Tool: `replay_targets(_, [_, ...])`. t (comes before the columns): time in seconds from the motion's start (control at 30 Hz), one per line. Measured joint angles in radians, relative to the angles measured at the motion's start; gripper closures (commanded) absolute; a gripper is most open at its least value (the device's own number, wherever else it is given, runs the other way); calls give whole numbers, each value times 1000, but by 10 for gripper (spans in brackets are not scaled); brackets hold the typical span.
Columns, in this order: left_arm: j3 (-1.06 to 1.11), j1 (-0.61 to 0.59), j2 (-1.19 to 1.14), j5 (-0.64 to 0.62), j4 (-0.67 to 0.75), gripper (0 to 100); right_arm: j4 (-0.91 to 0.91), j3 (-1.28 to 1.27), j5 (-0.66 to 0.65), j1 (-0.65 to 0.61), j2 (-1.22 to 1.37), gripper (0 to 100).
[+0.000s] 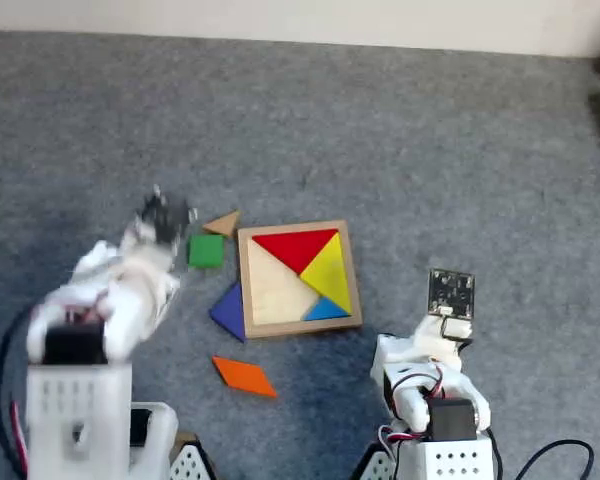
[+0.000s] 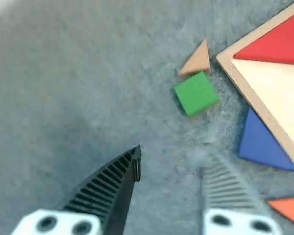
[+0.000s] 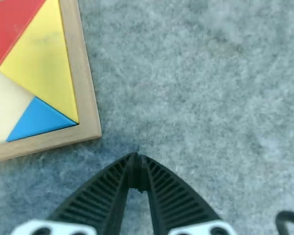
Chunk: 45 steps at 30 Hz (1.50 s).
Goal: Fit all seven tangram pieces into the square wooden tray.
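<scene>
The square wooden tray lies mid-table holding a red triangle, a yellow triangle and a small light-blue triangle. Outside it lie a green square, a tan triangle, a dark-blue triangle and an orange parallelogram. My left gripper hovers open and empty over the carpet, short of the green square. My right gripper is shut on nothing, just off the tray's corner.
Grey carpet covers the table. The left arm stands left of the tray, the right arm at the front right. A pale wall edge runs along the back.
</scene>
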State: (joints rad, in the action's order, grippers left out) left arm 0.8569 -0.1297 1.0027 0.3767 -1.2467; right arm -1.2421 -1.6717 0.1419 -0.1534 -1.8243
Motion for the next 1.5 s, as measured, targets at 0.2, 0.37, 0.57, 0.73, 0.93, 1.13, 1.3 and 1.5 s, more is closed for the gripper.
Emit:
replay_targets(0.2, [-245, 0, -454, -186, 2, 659, 0, 0, 0, 0, 0, 993])
replay_targets(0.37, [-423, 0, -790, -313, 2, 659, 0, 0, 0, 0, 0, 993])
replay_targets(0.57, [-594, 0, -1077, -385, 2, 660, 0, 0, 0, 0, 0, 993])
replay_targets(0.73, [-652, 38, -1220, -391, 2, 687, 0, 0, 0, 0, 0, 993])
replay_targets(0.93, [-713, 60, -1330, -391, 8, 744, 0, 0, 0, 0, 0, 993])
replay_targets(1.13, [-755, 63, -1390, -391, 11, 746, 0, 0, 0, 0, 0, 993])
replay_targets(1.3, [-767, 63, -1422, -391, 11, 748, 0, 0, 0, 0, 0, 993])
replay_targets(1.5, [-821, 71, -1484, -391, 8, 847, 0, 0, 0, 0, 0, 993])
